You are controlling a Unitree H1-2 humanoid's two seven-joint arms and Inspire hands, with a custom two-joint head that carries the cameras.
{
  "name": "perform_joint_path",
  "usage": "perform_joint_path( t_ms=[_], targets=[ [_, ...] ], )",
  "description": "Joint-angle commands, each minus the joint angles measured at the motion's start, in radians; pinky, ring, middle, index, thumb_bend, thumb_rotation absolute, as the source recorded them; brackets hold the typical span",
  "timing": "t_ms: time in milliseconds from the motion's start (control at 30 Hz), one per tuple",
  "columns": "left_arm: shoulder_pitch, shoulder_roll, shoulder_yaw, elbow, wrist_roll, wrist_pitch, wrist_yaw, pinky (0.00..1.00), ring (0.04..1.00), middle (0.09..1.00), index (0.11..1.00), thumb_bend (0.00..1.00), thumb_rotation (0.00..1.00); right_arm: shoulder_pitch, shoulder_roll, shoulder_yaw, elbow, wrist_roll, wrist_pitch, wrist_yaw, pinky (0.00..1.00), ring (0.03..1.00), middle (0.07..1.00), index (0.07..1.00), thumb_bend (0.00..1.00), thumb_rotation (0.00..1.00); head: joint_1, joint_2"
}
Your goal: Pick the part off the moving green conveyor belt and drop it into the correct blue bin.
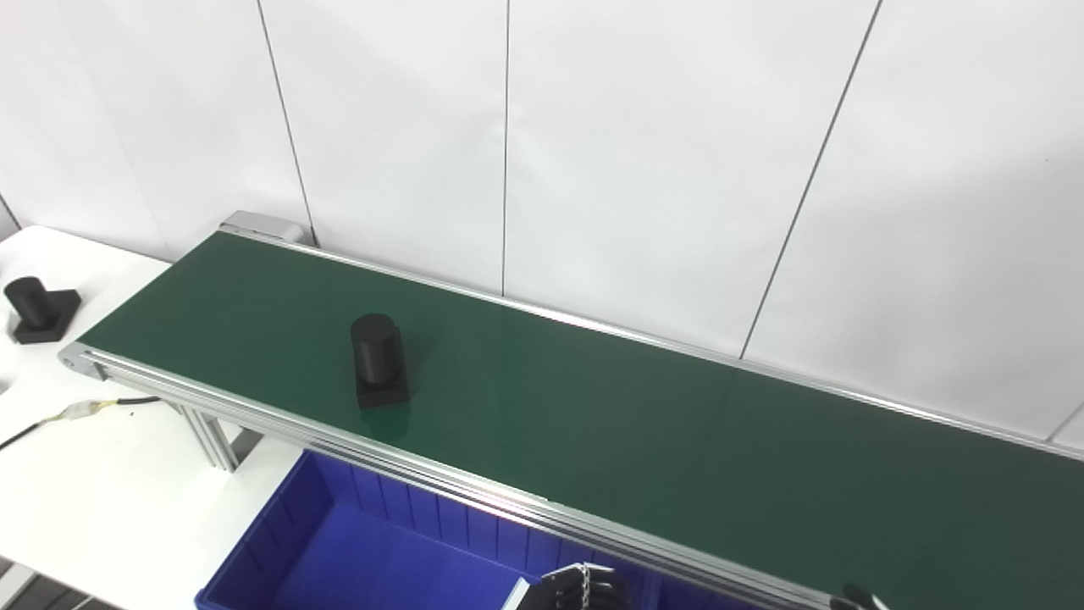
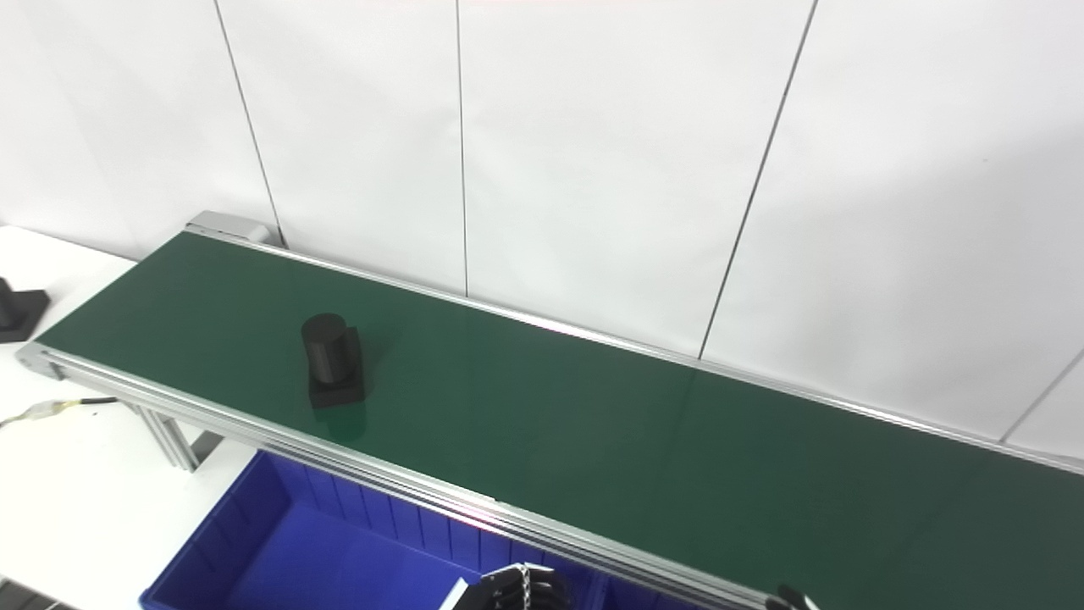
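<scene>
A black part (image 1: 378,359), an upright cylinder on a square base, stands on the green conveyor belt (image 1: 593,415) toward its left end, near the front rail. Below the belt's front rail lies a blue bin (image 1: 356,551), with nothing visible inside it. Only the fingertips of my left hand (image 1: 580,589) show at the bottom edge, over the bin's right side and well away from the part. A sliver of my right hand (image 1: 857,599) peeks in at the bottom right. Neither hand holds anything that I can see.
A second black part (image 1: 38,309) of the same shape rests on the white table (image 1: 102,474) left of the belt. A cable with a connector (image 1: 80,411) lies on the table by the belt's leg. White wall panels stand behind the conveyor.
</scene>
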Motion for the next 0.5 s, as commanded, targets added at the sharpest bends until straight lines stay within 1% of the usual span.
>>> perform_joint_path(
  t_ms=[0, 100, 200, 367, 467],
  targets=[
    [0.002, -0.015, -0.007, -0.049, 0.006, -0.040, 0.005, 0.68, 0.643, 0.631, 0.638, 0.56, 0.00, -0.045, -0.008, -0.018, -0.048, 0.013, -0.039, 0.028, 0.61, 0.688, 0.771, 0.816, 0.63, 0.00, 0.001, 0.001],
    [0.010, -0.015, -0.009, -0.062, 0.009, -0.040, 0.005, 0.68, 0.643, 0.630, 0.639, 0.56, 0.00, -0.079, -0.008, -0.032, -0.070, -0.005, -0.039, 0.036, 0.61, 0.689, 0.769, 0.817, 0.64, 0.00, -0.001, 0.008],
    [0.018, -0.011, -0.017, -0.071, 0.014, -0.040, 0.003, 0.67, 0.638, 0.628, 0.641, 0.55, 0.00, -0.121, -0.013, -0.044, -0.089, -0.014, -0.039, 0.066, 0.65, 0.726, 0.789, 0.831, 0.62, 0.00, 0.002, 0.007],
    [0.023, -0.010, -0.028, -0.077, 0.021, -0.040, 0.009, 0.69, 0.651, 0.643, 0.646, 0.56, 0.00, -0.166, 0.011, -0.072, -0.117, -0.015, -0.004, 0.106, 0.66, 0.740, 0.795, 0.841, 0.63, 0.00, -0.002, 0.011],
    [0.020, -0.009, -0.030, -0.073, 0.026, -0.040, 0.014, 0.69, 0.655, 0.645, 0.646, 0.57, 0.00, -0.201, 0.027, -0.078, -0.136, -0.008, 0.014, 0.132, 0.66, 0.743, 0.801, 0.845, 0.63, 0.00, -0.013, 0.020]
  ],
)
